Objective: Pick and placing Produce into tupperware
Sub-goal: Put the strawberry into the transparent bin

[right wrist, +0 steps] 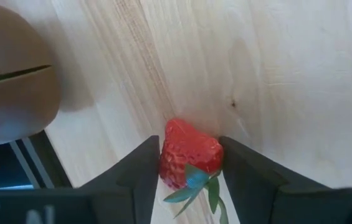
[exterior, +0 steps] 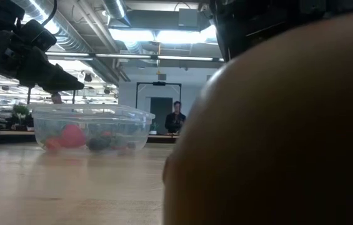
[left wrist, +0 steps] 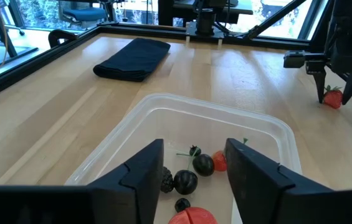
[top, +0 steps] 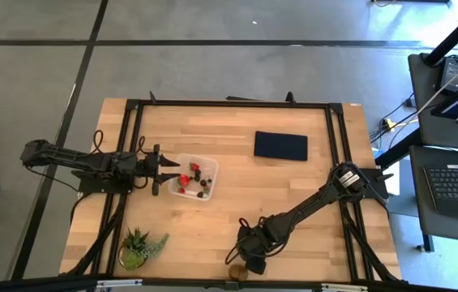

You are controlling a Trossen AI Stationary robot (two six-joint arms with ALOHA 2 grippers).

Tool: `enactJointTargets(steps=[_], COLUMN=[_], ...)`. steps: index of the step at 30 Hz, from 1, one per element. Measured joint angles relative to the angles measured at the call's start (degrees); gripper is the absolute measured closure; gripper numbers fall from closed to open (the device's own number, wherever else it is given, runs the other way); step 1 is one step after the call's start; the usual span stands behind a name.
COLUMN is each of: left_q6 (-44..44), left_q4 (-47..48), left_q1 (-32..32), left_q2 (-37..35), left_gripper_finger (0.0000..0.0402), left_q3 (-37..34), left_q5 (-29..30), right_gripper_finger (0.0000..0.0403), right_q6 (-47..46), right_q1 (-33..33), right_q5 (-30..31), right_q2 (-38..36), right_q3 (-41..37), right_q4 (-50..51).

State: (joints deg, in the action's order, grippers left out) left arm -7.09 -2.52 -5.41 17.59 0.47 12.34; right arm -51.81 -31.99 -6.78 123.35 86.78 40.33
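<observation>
The clear tupperware (top: pixel 194 178) stands left of the table's middle and holds strawberries (left wrist: pixel 191 216) and dark berries (left wrist: pixel 186 181). My left gripper (top: pixel 164 172) hovers open over its left rim, touching nothing; it also shows in the low view (exterior: pixel 60 80) above the tub (exterior: pixel 92 128). My right gripper (top: pixel 254 261) is near the table's near edge, closed around a red strawberry with a green top (right wrist: pixel 188 155). A brown kiwi-like fruit (top: pixel 237 273) lies on the table just beside it, toward the near edge. My right gripper has the strawberry's two opposite sides (right wrist: pixel 166 158) between its two fingers. The fingers come from above, slanting down. The strawberry's green top points back toward the wrist. It sits at table level; whether it is lifted clear I cannot tell.
A folded dark blue cloth (top: pixel 280 146) lies at the far right of middle. A spiky green potted plant (top: pixel 139 247) stands at the near left corner. The kiwi (exterior: pixel 276 125) fills the right half of the low view. A person (exterior: pixel 176 117) stands far behind the table.
</observation>
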Motion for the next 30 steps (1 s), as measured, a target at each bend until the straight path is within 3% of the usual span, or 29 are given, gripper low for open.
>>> enactJointTargets(steps=[9, 16, 22, 30], left_q6=[0.00, 0.00, -0.02, 0.00], left_q4=[0.02, 0.02, 0.00, 0.02], left_q1=[0.02, 0.02, 0.00, 0.01], left_q2=[0.02, 0.01, 0.00, 0.01], left_gripper_finger=[0.0232, 0.0240, 0.0235, 0.0233], left_q3=[0.00, -0.01, 0.00, 0.00], left_q5=[0.02, 0.00, 0.00, 0.00], right_gripper_finger=[0.0263, 0.0260, 0.0260, 0.0257], right_q6=[-0.99, 0.06, 5.90, 18.62], right_q1=[0.00, 0.12, 2.62, 9.08], right_q5=[-0.40, -0.40, 2.42, 9.27], right_q2=[0.53, 0.45, 0.98, 0.83], right_q3=[-0.02, 1.52, 8.26, 17.36], right_q4=[-0.03, 0.95, 5.78, 4.77])
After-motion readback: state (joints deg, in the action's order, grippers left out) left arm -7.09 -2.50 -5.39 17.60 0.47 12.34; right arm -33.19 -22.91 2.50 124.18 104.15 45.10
